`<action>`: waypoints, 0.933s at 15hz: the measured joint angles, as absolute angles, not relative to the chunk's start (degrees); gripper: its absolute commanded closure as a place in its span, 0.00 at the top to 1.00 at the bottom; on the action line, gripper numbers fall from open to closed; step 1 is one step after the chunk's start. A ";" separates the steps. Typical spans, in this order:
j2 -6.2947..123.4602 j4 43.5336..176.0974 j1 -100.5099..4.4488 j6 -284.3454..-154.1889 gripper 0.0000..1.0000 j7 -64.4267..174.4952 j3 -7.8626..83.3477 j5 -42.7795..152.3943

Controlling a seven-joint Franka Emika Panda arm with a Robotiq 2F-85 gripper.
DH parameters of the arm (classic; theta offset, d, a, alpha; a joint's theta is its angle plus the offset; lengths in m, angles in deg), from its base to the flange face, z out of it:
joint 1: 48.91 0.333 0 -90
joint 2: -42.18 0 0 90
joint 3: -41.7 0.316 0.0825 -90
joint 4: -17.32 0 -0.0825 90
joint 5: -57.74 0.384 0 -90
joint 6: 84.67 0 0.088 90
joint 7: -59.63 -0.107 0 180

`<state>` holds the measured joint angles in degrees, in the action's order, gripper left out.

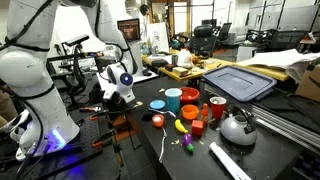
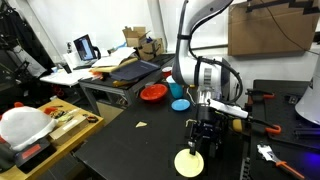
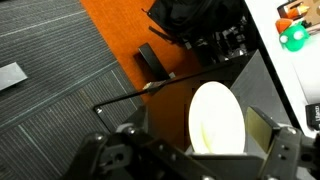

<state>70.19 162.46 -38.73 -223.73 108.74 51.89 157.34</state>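
I see my end effector (image 2: 204, 142) down at the pale yellow plate (image 2: 189, 163), which is near an edge of the black desk (image 2: 130, 140). In the wrist view its fingers (image 3: 285, 150) are spread wide with the plate between them, pinching nothing. A red bowl (image 2: 153, 93) sits well apart.

pale yellow round plate (image 2: 188, 162) on the black table (image 2: 130, 140)
it is smooth and plain, close to the table's near edge in an exterior view; in the wrist view it shows as a cream oval by the table's corner.
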 measured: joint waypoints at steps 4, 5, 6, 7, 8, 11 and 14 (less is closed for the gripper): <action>74.07 160.85 -37.73 -219.03 1.00 116.69 49.34 162.19; 74.88 160.42 -37.70 -217.85 1.00 117.66 48.87 162.94; 75.61 160.04 -37.69 -216.56 1.00 118.26 48.33 163.49; 76.22 159.76 -37.69 -215.28 1.00 118.83 47.77 163.89; 76.69 159.61 -37.70 -213.89 1.00 119.16 47.18 164.12; 77.39 159.51 -37.76 -210.09 1.00 119.49 45.52 164.28; 77.54 159.53 -37.76 -207.79 1.00 120.17 44.69 164.25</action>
